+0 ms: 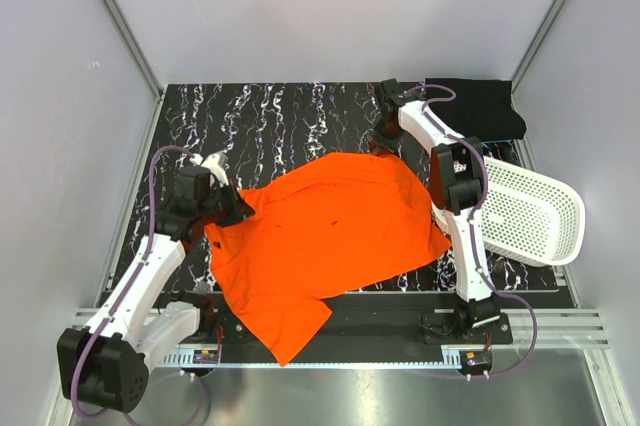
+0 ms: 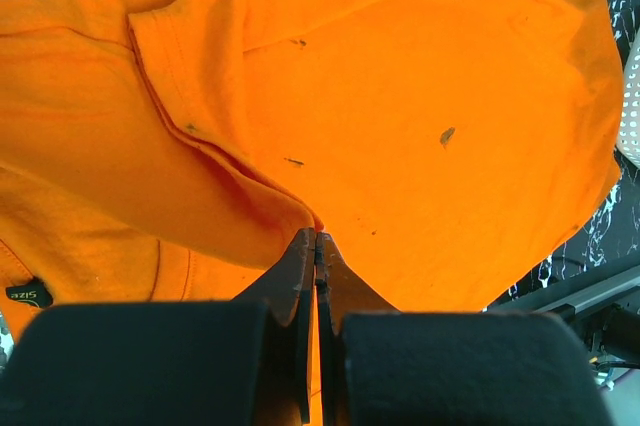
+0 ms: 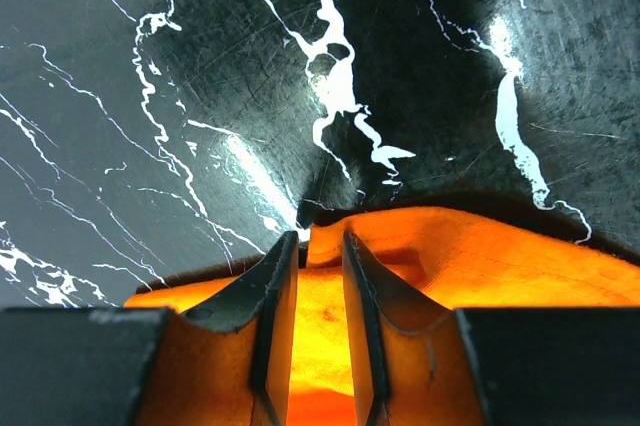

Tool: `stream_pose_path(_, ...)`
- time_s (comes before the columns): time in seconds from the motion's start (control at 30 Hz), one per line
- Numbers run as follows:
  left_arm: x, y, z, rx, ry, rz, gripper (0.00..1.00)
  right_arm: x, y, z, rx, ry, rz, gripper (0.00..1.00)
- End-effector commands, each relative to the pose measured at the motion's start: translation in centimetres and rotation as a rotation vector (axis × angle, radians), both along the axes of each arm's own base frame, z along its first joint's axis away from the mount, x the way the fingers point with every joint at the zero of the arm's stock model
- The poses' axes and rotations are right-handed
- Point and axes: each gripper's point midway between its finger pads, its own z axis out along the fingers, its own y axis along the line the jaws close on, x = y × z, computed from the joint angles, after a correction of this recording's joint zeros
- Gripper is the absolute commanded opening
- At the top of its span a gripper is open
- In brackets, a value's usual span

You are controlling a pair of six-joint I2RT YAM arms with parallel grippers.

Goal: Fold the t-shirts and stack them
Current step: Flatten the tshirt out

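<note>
Black t-shirt [image 1: 490,106] partly hidden behind right arm [image 1: 440,141]; basket [image 1: 530,214] edge too.

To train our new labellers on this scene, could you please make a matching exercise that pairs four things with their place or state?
Things:
1. orange t-shirt
2. black t-shirt
3. white perforated basket
4. left tool

Places or states:
A. folded, in the far right corner
B. shut on the orange t-shirt's edge
C. spread over the middle of the table
D. at the right edge, beside the right arm

Pairs: 1-C; 2-A; 3-D; 4-B
</note>
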Motion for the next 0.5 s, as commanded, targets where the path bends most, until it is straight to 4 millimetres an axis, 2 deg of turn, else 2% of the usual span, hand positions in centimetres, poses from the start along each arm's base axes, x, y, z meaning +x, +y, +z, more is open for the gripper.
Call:
stream_pose_path(0.0, 1.2, -0.1, 2.0, 0.005, -0.091, -0.006, 0.00, -0.4, -0.4, -1.6, -0.042, 0.042, -0.016, 0.32)
stream_pose_path(0.07, 1.3, 0.0, 2.2, 0.005, -0.099, -0.002, 0.00, -1.2, -0.9, -2.6, -0.075, 0.088, -0.016, 0.32)
stream_pose_path(0.1, 1.3, 0.0, 2.2, 0.004, -0.099, -0.003, 0.00, -1.0, -1.0, -2.4, -0.081, 0.089, -0.016, 0.31)
stream_pose_path(0.17, 1.3, 0.0, 2.5, 0.003, -0.108, -0.001, 0.00, -1.6, -1.7, -3.3, -0.124, 0.126, -0.003, 0.28)
stream_pose_path(0.33, 1.4, 0.0, 3.1, -0.003, -0.123, -0.001, 0.00, -2.1, -2.3, -3.9, -0.154, 0.150, -0.001, 0.21)
stream_pose_path(0.43, 1.3, -0.1, 3.3, -0.003, -0.132, -0.004, 0.00, -2.0, -2.1, -4.2, -0.149, 0.153, 0.004, 0.15)
stream_pose_path(0.47, 1.4, 0.0, 3.3, 0.001, -0.133, -0.003, 0.00, -2.0, -2.1, -4.7, -0.148, 0.161, 0.007, 0.07)
